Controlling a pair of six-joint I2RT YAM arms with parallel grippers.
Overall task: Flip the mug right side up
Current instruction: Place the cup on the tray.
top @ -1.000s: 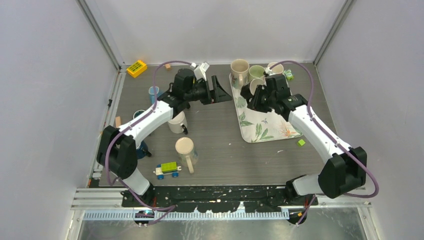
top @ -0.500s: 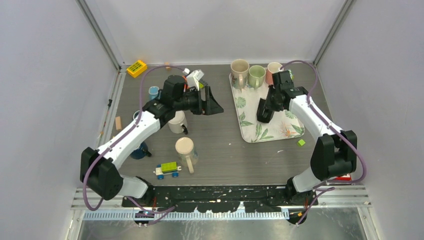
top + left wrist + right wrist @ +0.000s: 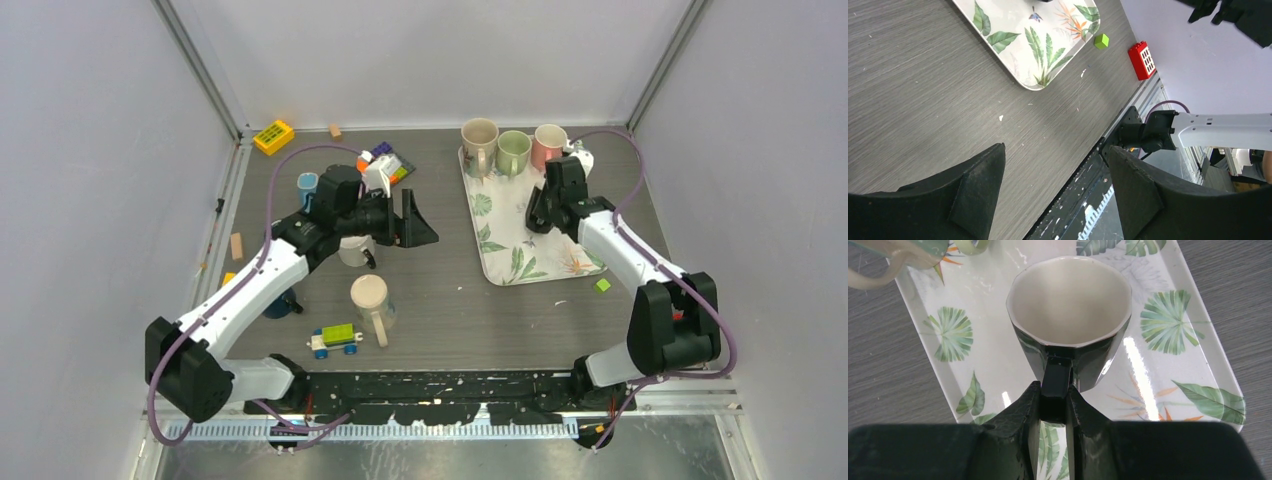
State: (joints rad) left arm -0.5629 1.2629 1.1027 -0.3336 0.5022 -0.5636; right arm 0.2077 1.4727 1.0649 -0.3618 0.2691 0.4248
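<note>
Glossy dark faceted ceramic mug with cream inside [image 3: 1068, 305]: on or just above white leaf-printed tray [image 3: 1215, 360]; contact impossible to tell. Mouth open toward wrist camera, judged near upright. Right gripper [image 3: 1054, 395]: fingers clamped on mug's handle, cup body straight ahead of fingertips. Left gripper [image 3: 1053, 170]: fingers apart, empty, over grey wood-grain table [image 3: 923, 75], well apart from mug. Nearer arm: right.

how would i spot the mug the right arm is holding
Find the leaf-printed tray on the right side of the table. Over it the right gripper pinches a mug by its handle. Unlike the cream, green and pink mugs at the tray's far end, it is dark outside, white inside.
</note>
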